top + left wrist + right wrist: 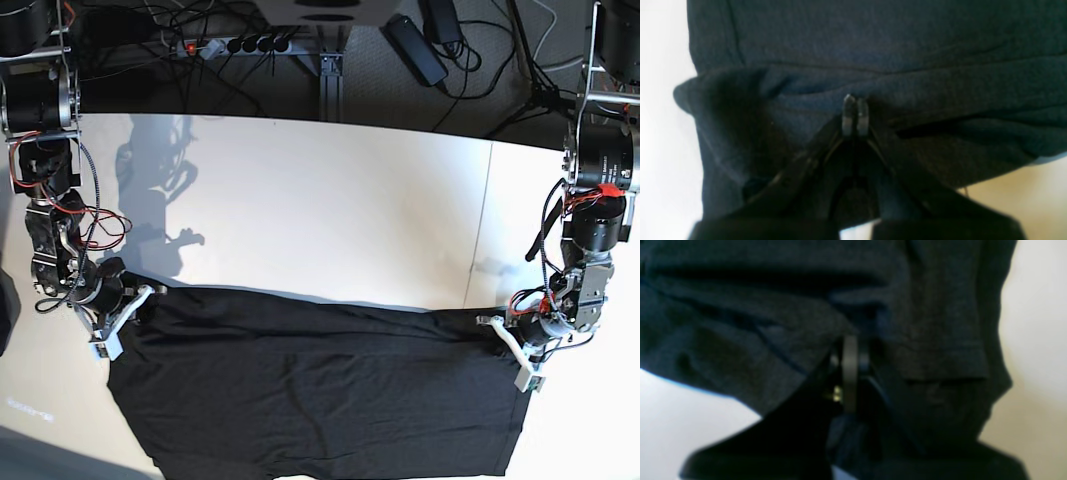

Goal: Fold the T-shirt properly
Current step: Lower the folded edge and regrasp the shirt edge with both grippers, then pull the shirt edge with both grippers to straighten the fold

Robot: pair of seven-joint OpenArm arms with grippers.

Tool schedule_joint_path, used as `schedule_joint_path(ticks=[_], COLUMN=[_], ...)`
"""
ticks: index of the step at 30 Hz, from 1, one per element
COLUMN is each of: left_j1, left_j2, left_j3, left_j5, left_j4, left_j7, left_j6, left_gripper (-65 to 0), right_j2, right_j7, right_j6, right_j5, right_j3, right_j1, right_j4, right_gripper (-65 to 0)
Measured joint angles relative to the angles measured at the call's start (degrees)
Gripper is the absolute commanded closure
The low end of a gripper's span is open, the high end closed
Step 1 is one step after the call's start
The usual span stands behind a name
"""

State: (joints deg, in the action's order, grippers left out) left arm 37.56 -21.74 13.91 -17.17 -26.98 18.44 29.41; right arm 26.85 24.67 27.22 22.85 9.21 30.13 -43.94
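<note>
The black T-shirt (320,390) lies spread flat on the white table (320,200), and its lower part runs off the bottom of the base view. Its far edge stretches straight between my two grippers. My left gripper (497,325) is at the shirt's far corner on the right of the base view. In the left wrist view the left gripper (855,101) is shut, with bunched T-shirt cloth (873,40) pinched at its tips. My right gripper (140,298) is at the opposite far corner. Its wrist view shows the right gripper (853,343) shut in a fold of the T-shirt (740,323).
Bare white tabletop extends beyond the shirt toward the far edge. A seam (482,220) crosses the table on the right. A power strip (235,45) and cables lie on the floor behind the table. The arm bases stand at both far corners.
</note>
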Motion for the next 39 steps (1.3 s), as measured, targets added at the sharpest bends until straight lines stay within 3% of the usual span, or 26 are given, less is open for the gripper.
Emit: schedule_joint_path(ticks=[6,12,16,22,29,34,39], left_j1=[-0.3,-0.6,-3.1,-12.2,-24.9,-35.0,-44.7], left_j2=[-0.3,-1.2,-3.3,-7.8,-11.6,-12.2,-12.0], left_j3=[0.0,-0.1,-0.1,-0.4,-1.0,-4.5,-9.9], left_j5=[1.2,-0.2,-6.5,-11.3,-11.8,-12.1,-11.8], left_j4=[0.0,-1.6,-6.0,-17.8,-32.2,-40.8,-50.0], left_j7=[-0.3,6.3,12.5,15.4,14.5,12.1,13.3], left_j6=[0.0,-0.1,-0.2,-0.2,-0.7,-1.0,-1.1], left_gripper=[0.0,0.0,0.0,0.0,0.0,0.0,0.0], right_j2=[0.1,0.3,0.1,0.0,2.0,4.9,7.8], right_j7=[-1.0,7.8,9.5,14.4,15.9,16.1,16.7], right_j6=[-0.1,-0.2,-0.1,0.2,0.2,0.2,0.2], right_j5=[3.3,8.6,9.9,9.5,11.1,10.9,10.7], right_j3=[-0.2,-3.4,-8.5,-15.6,-16.7,-16.9,-18.3], right_j1=[-2.7,-6.8,-12.6,-22.4,-33.2,-40.4,-45.3], right_j4=[-0.7,-5.2,-12.1,-23.9,-34.6,-41.4,-45.1], right_gripper=[0.0,0.0,0.0,0.0,0.0,0.0,0.0])
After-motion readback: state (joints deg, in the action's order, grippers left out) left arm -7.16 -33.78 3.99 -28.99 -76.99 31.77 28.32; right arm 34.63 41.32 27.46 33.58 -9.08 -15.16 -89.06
